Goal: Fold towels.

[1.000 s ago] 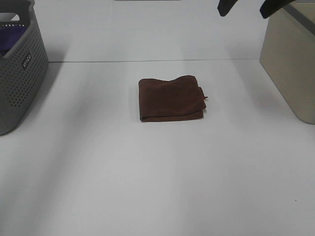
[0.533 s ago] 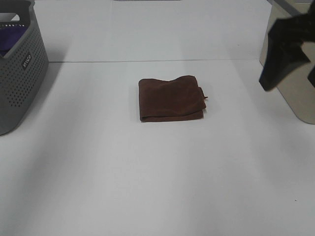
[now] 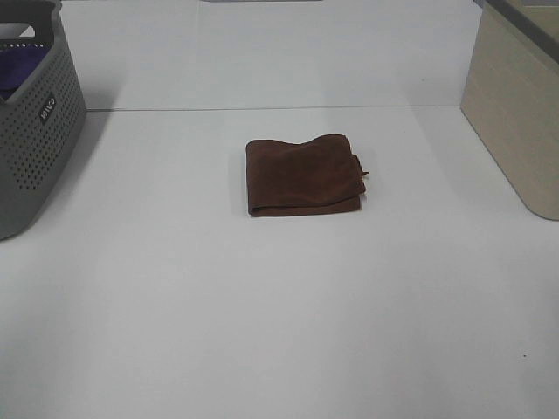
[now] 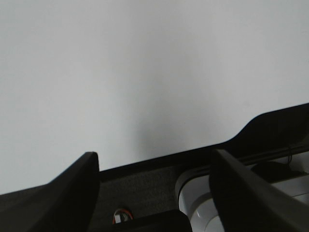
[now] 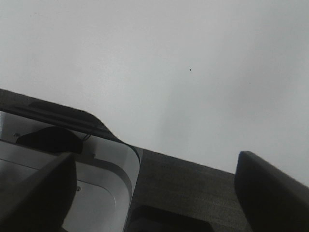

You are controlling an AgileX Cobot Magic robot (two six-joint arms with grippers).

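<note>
I see the brown towel (image 3: 304, 175) folded mid-worktop (image 3: 279, 314), untouched. My left end effector (image 4: 153, 166) is part open and right end effector (image 5: 155, 169) spread wide, both empty, over bare worktop.

Neither arm is seen in the high view. The left gripper (image 4: 153, 162) is shown only by its own wrist camera — jaws part open, nothing held between them. The right gripper (image 5: 154, 162) is spread wide and likewise empty.
</note>
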